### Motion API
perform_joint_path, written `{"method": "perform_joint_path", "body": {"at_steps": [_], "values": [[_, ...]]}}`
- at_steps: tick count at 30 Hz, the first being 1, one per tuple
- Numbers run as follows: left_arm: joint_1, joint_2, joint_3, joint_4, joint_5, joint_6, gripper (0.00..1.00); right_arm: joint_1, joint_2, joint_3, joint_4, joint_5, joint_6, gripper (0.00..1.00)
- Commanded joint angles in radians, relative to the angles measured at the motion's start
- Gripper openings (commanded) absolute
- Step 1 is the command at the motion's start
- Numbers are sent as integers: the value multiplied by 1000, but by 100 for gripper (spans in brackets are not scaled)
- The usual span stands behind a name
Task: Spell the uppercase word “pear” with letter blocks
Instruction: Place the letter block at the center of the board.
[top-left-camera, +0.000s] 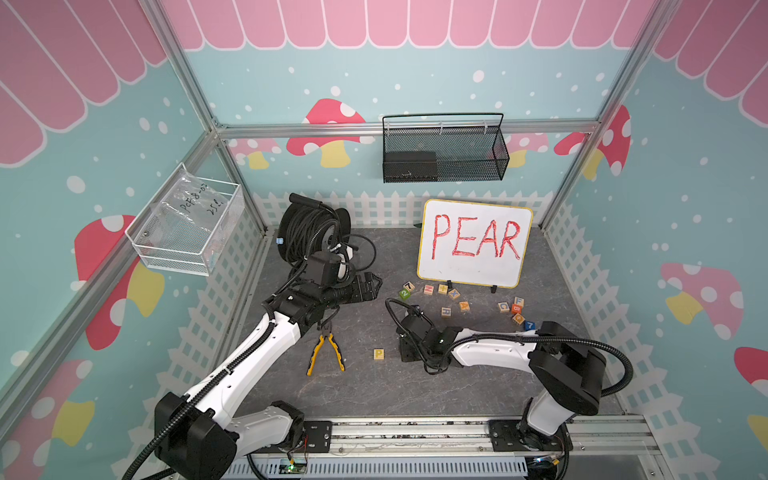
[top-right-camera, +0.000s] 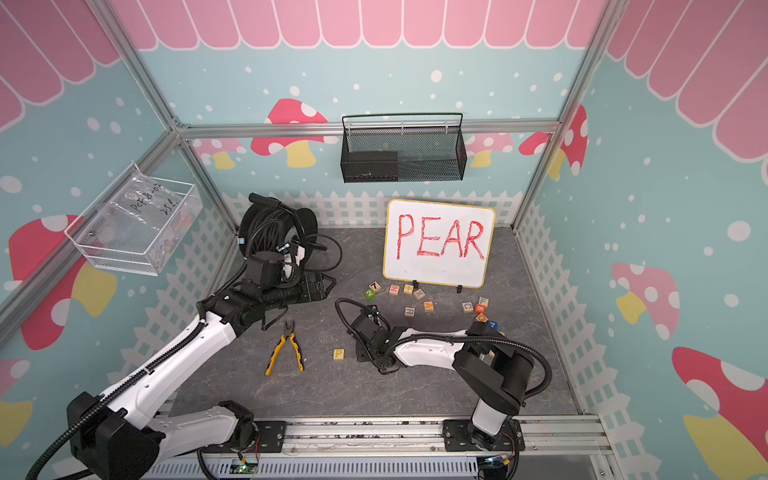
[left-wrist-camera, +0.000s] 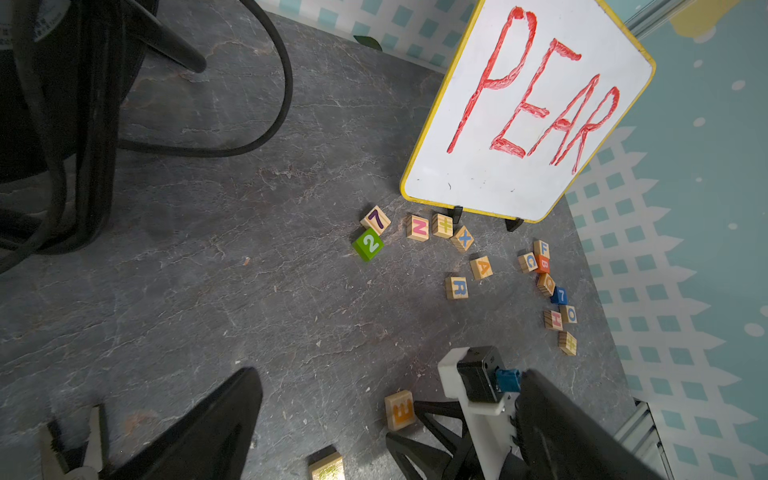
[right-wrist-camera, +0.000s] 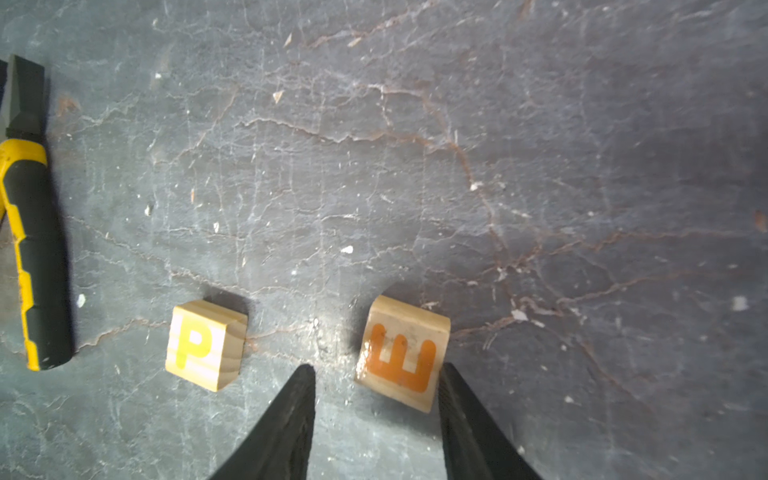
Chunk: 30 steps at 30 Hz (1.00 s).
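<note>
Yellow-handled pliers (right-wrist-camera: 29, 249) lie leftmost on the veined grey tabletop (right-wrist-camera: 415, 124). Your left gripper (top-left-camera: 374, 286) hangs farther back, spread wide and well apart from every block. Next comes the pale-wood P (right-wrist-camera: 203, 345), then a gap, then the E (right-wrist-camera: 401, 359), its orange letter turned sideways. Your right gripper (right-wrist-camera: 376, 368) straddles the E with jaws parted, one pad clear, the other at its edge. R (top-left-camera: 446, 311) and A (top-left-camera: 464, 306) sit farther right, near the whiteboard (top-left-camera: 473, 243).
</note>
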Motion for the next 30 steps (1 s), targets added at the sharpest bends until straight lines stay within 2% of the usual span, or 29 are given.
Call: {"method": "perform_joint_path", "body": {"at_steps": [1, 8, 19, 25, 30], "values": [[8, 1, -1, -2, 14, 3, 99, 18, -9, -17, -10, -8, 30, 49], [11, -1, -1, -2, 21, 4, 99, 59, 15, 16, -9, -18, 34, 43], [11, 3, 0, -3, 27, 4, 99, 97, 21, 73, 9, 53, -45, 43], [11, 11, 2, -2, 37, 3, 99, 94, 14, 134, -101, 154, -149, 55], [37, 17, 1, -3, 41, 2, 99, 85, 67, 175, -177, 203, -233, 59]]}}
